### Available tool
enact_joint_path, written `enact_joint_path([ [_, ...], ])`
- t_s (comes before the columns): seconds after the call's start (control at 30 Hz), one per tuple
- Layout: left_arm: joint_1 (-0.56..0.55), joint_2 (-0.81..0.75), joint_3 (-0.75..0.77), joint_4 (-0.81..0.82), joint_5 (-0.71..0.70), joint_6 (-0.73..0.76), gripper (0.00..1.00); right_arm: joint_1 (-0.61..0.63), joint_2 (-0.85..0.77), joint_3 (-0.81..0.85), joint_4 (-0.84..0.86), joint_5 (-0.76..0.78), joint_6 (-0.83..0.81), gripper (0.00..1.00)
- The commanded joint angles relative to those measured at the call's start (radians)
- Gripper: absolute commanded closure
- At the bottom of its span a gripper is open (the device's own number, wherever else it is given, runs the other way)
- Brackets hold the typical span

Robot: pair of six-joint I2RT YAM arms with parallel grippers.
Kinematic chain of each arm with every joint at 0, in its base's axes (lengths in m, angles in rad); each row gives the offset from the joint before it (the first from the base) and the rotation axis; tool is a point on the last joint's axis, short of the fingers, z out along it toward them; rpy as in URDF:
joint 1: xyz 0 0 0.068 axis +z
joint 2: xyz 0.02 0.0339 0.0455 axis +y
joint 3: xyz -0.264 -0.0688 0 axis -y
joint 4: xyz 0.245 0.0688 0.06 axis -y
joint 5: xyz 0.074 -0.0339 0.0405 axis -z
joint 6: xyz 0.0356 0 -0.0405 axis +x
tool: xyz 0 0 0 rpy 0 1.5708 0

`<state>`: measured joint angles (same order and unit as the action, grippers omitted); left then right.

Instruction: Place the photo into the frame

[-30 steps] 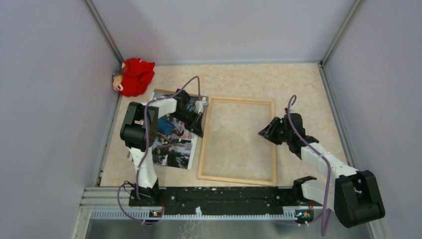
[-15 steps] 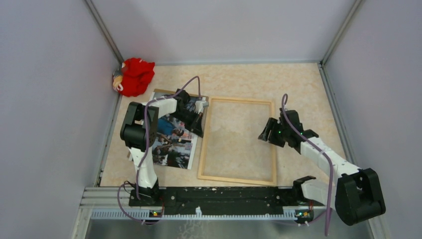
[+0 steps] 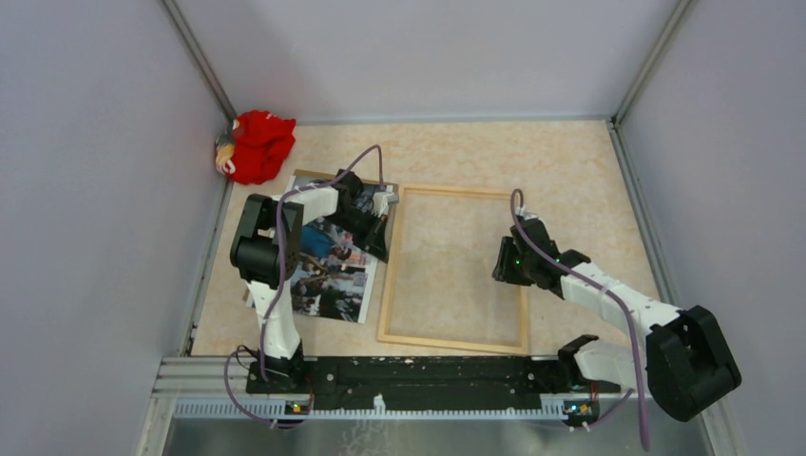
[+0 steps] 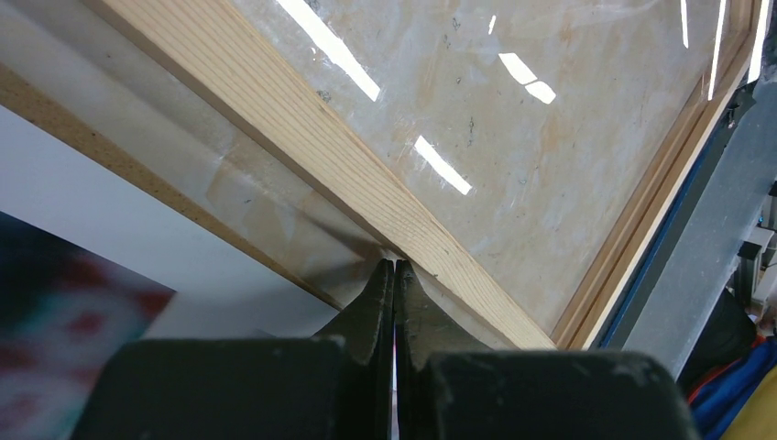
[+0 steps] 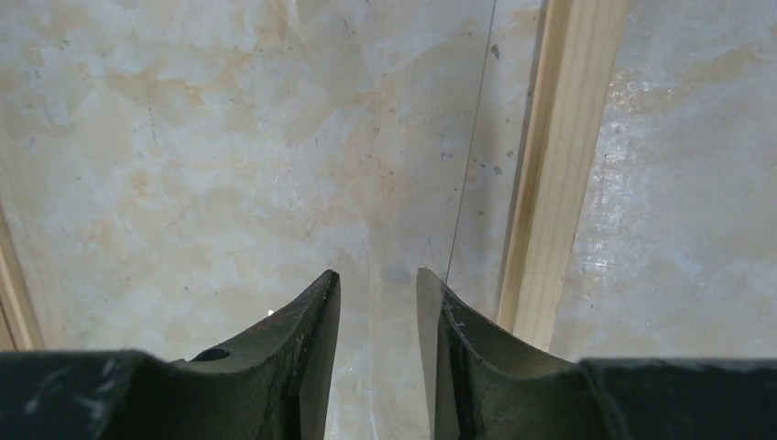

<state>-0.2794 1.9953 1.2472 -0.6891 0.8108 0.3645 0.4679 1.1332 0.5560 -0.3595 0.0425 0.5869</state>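
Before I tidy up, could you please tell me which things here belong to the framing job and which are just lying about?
For the job: glossy rectangular photo of a crowd; thin light-wood rectangular frame with clear pane.
Lying about: red soft toy in the far left corner; brown cardboard board under the photo.

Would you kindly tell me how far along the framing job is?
Nothing is done yet: the photo lies face up on a brown board left of the frame, whose pane shows only table. In hand: the left jaws are shut by the frame's left rail; the right jaws hang part open over its pane. Left: getting the photo into the frame.
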Motion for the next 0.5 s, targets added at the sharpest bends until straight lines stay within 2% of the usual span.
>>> enact_joint_path([
  [0.0,-0.006,0.022,0.019,0.010,-0.022,0.016,1.00,0.051,0.026,-0.008,0.034,0.082,-0.002,0.64],
  [0.3,-0.003,0.022,0.019,0.004,-0.029,0.019,1.00,0.052,-0.019,0.048,-0.040,0.124,-0.012,0.35],
  [0.47,-0.001,0.022,0.017,0.002,-0.026,0.021,1.00,0.052,-0.013,0.054,-0.071,0.126,-0.012,0.32],
])
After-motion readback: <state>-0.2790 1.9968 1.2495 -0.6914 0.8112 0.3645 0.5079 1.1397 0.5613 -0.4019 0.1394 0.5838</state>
